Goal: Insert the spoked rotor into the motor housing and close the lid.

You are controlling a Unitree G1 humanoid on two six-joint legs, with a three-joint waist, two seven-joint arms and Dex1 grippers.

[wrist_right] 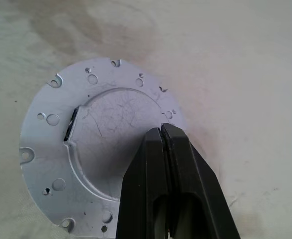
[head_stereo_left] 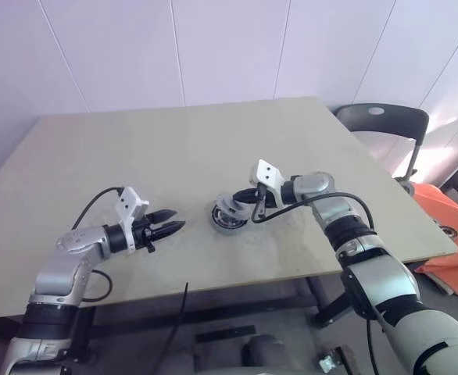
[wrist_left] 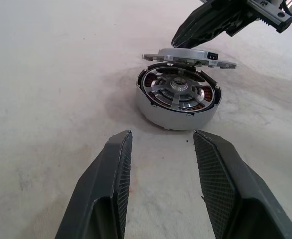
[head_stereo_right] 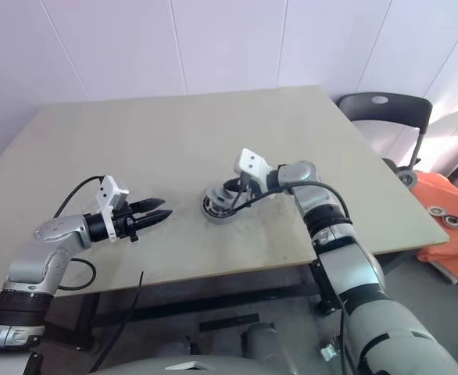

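Note:
The motor housing (wrist_left: 176, 113) sits on the table near its middle, and the spoked rotor (wrist_left: 178, 89) lies inside it over the copper windings. The lid (wrist_left: 188, 55), a flat grey disc with small holes (wrist_right: 101, 144), hangs just above the housing's far rim, apart from it. My right gripper (wrist_right: 161, 130) is shut on the lid's edge and comes in from the right (head_stereo_left: 243, 205). My left gripper (head_stereo_left: 174, 221) stands open to the left of the housing, pointing at it, with nothing between its fingers (wrist_left: 118, 164).
The tan table (head_stereo_left: 213, 141) is bare around the housing. A dark chair (head_stereo_left: 381, 121) stands off the table's far right corner. An orange object (head_stereo_left: 448, 226) lies on the floor at the right. A black cable (head_stereo_left: 184, 301) hangs by the front edge.

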